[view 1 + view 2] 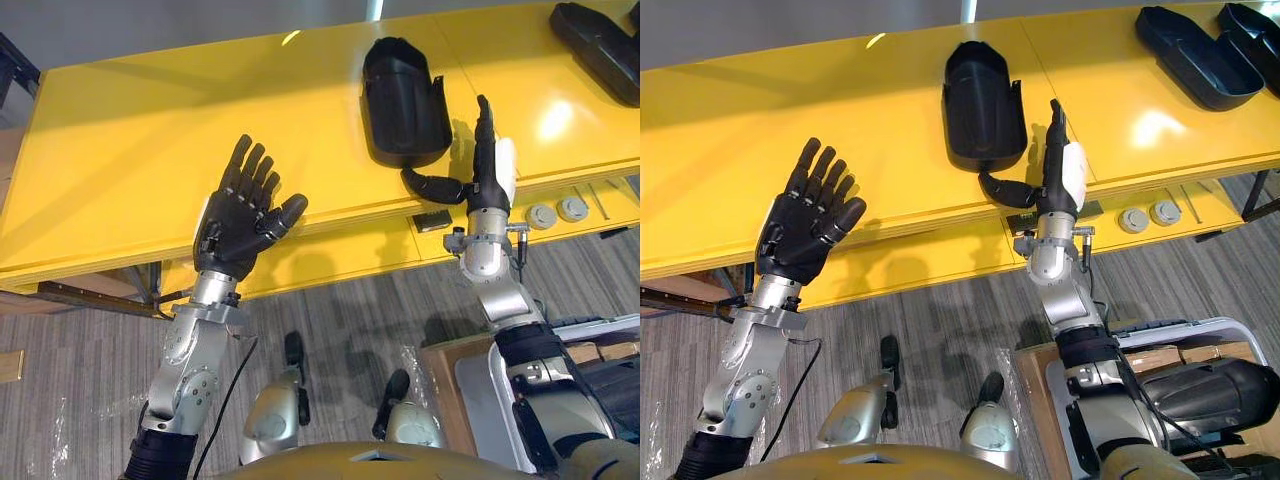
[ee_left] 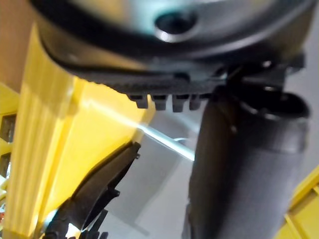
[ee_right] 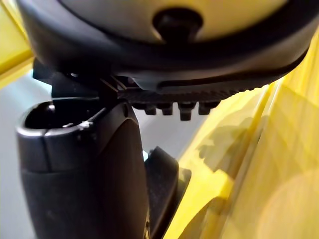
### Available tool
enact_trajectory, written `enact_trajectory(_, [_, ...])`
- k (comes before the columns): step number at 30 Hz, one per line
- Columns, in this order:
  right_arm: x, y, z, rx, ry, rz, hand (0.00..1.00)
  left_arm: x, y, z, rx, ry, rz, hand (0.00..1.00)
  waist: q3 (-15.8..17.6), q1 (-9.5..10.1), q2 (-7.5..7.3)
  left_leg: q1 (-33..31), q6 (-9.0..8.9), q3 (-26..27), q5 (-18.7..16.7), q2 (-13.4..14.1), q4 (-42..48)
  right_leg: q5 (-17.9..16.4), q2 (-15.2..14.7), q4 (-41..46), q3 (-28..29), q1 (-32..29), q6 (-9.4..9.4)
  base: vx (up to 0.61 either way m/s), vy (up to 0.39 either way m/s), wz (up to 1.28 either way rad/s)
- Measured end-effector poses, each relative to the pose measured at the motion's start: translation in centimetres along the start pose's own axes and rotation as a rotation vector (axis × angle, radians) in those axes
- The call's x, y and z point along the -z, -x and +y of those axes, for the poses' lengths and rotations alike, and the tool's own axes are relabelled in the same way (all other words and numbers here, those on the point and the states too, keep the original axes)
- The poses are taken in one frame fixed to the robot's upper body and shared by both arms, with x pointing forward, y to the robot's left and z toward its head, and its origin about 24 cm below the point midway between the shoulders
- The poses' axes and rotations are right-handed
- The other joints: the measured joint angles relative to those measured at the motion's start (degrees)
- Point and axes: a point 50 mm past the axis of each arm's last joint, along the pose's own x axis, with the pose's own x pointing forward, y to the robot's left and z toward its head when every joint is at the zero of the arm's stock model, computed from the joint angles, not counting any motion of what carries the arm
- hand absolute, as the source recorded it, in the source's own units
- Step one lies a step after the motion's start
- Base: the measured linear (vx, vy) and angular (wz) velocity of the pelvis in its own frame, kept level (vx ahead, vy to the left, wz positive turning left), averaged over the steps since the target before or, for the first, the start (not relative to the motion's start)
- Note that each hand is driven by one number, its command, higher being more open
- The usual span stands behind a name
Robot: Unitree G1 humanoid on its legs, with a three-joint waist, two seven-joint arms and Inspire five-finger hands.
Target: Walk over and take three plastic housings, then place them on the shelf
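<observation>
worktop (image 1: 130,150): yellow, glossy, long; three housings lie on it.
nearest housing (image 1: 405,100): black plastic shell, flat on the worktop, just beside the right robot hand and held by neither hand.
further housings (image 1: 1195,45): two more black shells at the worktop's far right end, well apart from both hands.
right robot hand (image 1: 488,165): empty. The fingers are straight and close together, and the thumb is thrown out sideways toward the nearest housing's near edge. Whether the thumb touches it cannot be told.
left robot hand (image 1: 243,215): empty, fingers spread wide, raised over the worktop's near edge and well apart from the nearest housing.
stage, as judged: reaching for the first grasp, with none of the three taken yet.
risk, sliding: on so glossy a surface, a thumb nudge without the fingers closing behind would likely push the shell away.
risk, dropping: the shell looks broad against the hand — a one-handed pinch on its rim could let it tip and fall off the near edge.
risk, reach: the further housings lie far to the right — stretching for them without stepping over invites a poor grip.
</observation>
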Motion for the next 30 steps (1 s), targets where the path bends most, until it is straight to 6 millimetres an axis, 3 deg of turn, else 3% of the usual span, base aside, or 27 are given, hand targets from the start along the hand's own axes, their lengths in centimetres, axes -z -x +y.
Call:
enact_trajectory(21, [-1.6, -3.5, -1.1, 0.182, -0.019, 0.029, 1.0, 0.3, 0.8, 0.4, -0.038, 0.046, -0.002, 1.0, 3.0, 0.18, 1.68, -1.5, 0.31, -1.2, 1.0, -0.2, 0.0, 0.2, -0.6, 0.5, -1.3, -0.9, 0.22, -0.01, -0.005, 0.03])
enact_trajectory(30, [-1.7, -4.6, -1.9, 0.199, 0.011, 0.035, 1.0, 1.0, 0.6, -0.4, -0.005, 0.091, 0.013, 1.0, 3.0, 1.63, 1.66, -1.7, 0.32, -1.3, 1.0, 0.0, 0.0, 0.5, -0.3, 0.2, -1.2, -0.8, 0.54, 0.0, -0.014, 0.0])
